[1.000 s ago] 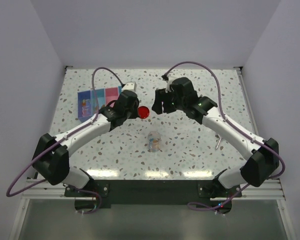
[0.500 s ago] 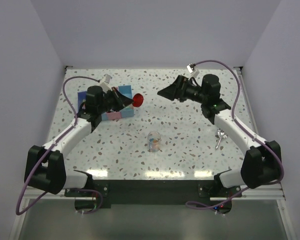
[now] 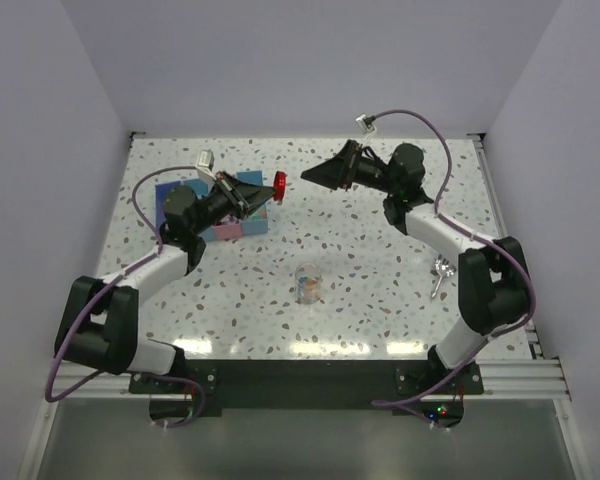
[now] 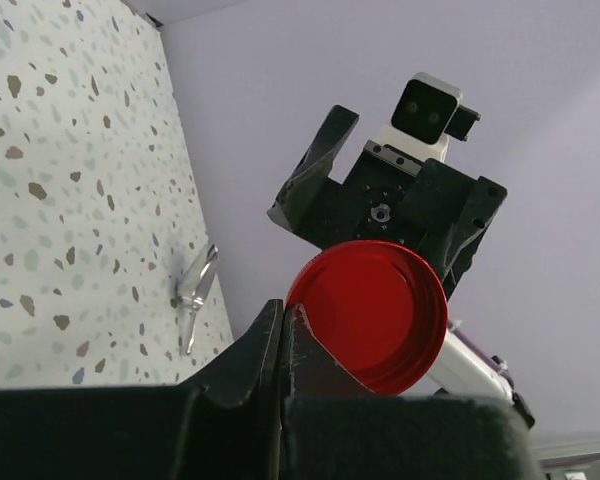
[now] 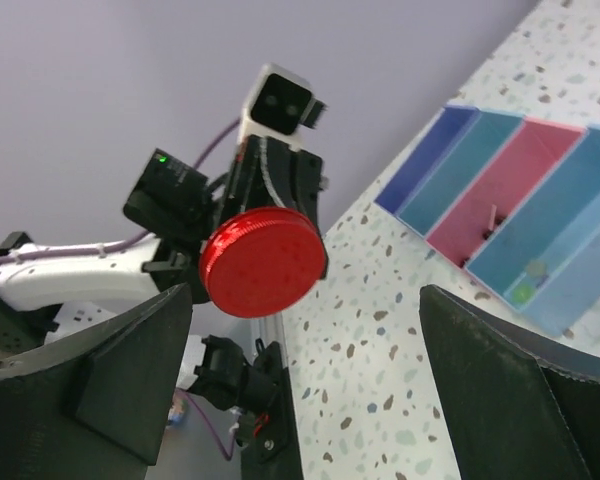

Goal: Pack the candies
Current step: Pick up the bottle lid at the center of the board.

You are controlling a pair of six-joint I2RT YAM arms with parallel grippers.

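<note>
Left end effector (image 3: 270, 190) is seen from above clenched on a round red lid (image 3: 280, 187), held aloft near the right end of the tray (image 3: 168, 205). The right end effector (image 3: 320, 174) is spread wide and empty, facing the lid across a gap. Most of the candies (image 3: 307, 291) are gathered in a small clear jar (image 3: 307, 272), which stands uncapped on the speckled surface (image 3: 380, 320), well apart from both arms. The jar is upright, so its mouth points up and its long axis is vertical. The way single candies lie cannot be told.

From the left wrist, the fingers are shown pressed together on the lid's lower edge, and a metal clip (image 4: 195, 292) is seen lying on the surface beyond.

From the right wrist, nothing is found between the parted fingers. The lid's ribbed top is turned toward the camera, and a few candies are seen in the tray's compartments.

The lid is best laid flat on bare surface, clear of jar and tray, before it is let go. The jar should then be gripped round its body, kept upright while carried, and tilted only once its mouth is over a compartment.
</note>
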